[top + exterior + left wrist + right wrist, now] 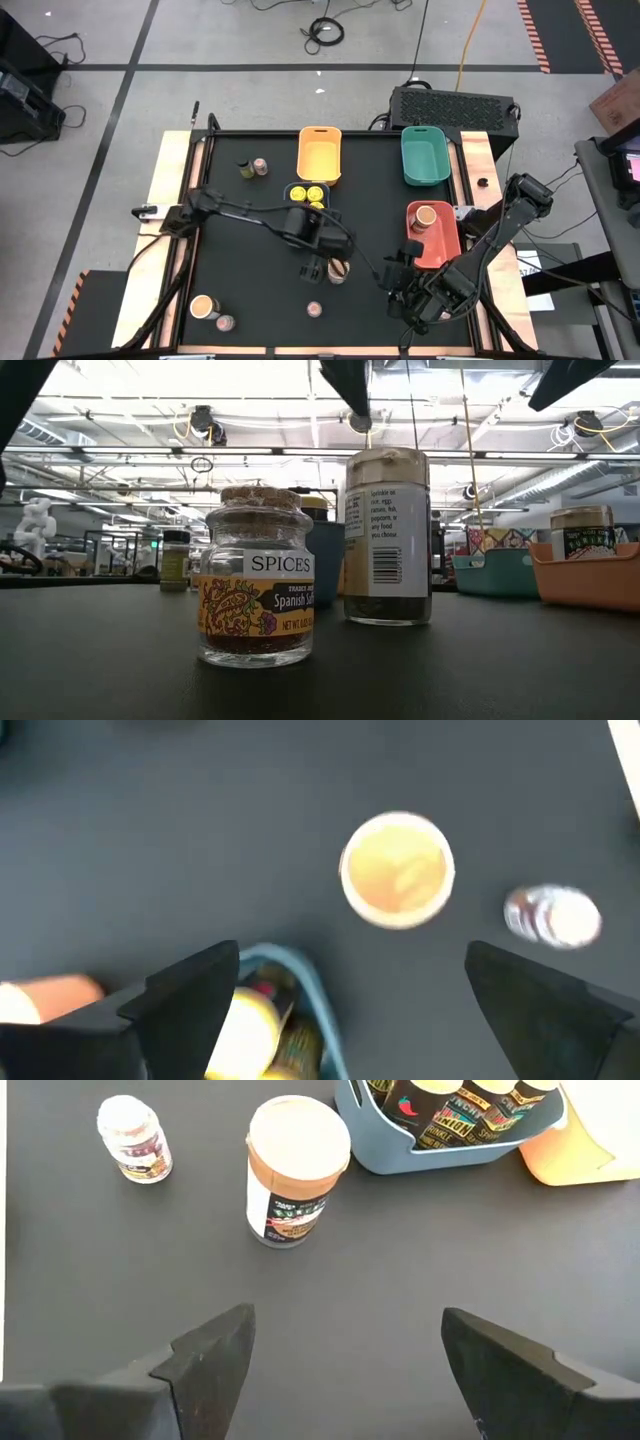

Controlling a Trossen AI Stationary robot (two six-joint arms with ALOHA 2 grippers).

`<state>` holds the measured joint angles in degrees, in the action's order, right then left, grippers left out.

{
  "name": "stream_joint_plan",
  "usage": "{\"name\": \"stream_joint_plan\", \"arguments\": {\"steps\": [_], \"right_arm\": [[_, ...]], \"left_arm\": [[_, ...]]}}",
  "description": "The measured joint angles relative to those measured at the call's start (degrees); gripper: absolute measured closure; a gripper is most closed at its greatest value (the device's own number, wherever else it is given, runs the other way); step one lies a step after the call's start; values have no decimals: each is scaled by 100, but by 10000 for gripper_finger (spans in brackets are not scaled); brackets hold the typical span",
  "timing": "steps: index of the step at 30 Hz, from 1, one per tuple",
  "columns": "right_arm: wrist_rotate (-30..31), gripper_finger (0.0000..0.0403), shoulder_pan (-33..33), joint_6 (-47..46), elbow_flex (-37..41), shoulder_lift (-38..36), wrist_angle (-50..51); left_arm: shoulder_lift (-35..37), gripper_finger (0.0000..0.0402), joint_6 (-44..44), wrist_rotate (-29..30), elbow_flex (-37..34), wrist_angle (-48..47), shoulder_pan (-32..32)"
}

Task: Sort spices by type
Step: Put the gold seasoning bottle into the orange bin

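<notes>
A peach-topped tub (338, 270) stood at lower centre of the high view, the left gripper (312, 268) spread wide and empty just beside it, seemingly apart; lower right, the right gripper (402, 282) gaped wide, holding nothing

A peach-topped tub (338, 270) stands upright mid-desk, a small cork-lidded jar (314, 309) near it. Yellow-lidded jars (308, 193) fill the blue tray. Another tub (425, 214) sits in the red tray. More jars stand apart elsewhere.

Four trays (319, 153); about twelve spice jars (338, 270).
</notes>
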<state>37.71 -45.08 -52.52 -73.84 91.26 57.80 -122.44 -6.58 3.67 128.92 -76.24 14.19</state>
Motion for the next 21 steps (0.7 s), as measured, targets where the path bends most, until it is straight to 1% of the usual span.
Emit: {"name": "stream_joint_plan", "arguments": {"steps": [3, 6, 8, 10, 12, 14, 18, 21], "right_arm": [[8, 88, 30, 119, 0, 0, -163], [53, 88, 102, 369, 0, 0, -477], [150, 88, 164, 633, 46, 0, -821], [160, 88, 262, 1034, 164, 0, -1280], [155, 88, 368, 1444, 304, 4, -1750], [137, 88, 490, 1755, 420, 6, -2192], [116, 88, 724, 2424, 522, 7, -2923], [29, 86, 906, 2926, 522, 7, -3402]], "left_arm": [[374, 11, -82, 51, 1, -340, -3], [853, 11, 62, 203, -81, -675, -7], [1310, 11, 183, 357, -336, -663, -15], [1837, 10, 345, 507, -744, -542, -17], [2441, 10, 510, 660, -1352, -215, -19], [3105, 10, 673, 779, -2123, 295, 2], [4611, 10, 918, 859, -4158, 1892, 215], [5651, 10, 907, 863, -5793, 3402, 476]]}}
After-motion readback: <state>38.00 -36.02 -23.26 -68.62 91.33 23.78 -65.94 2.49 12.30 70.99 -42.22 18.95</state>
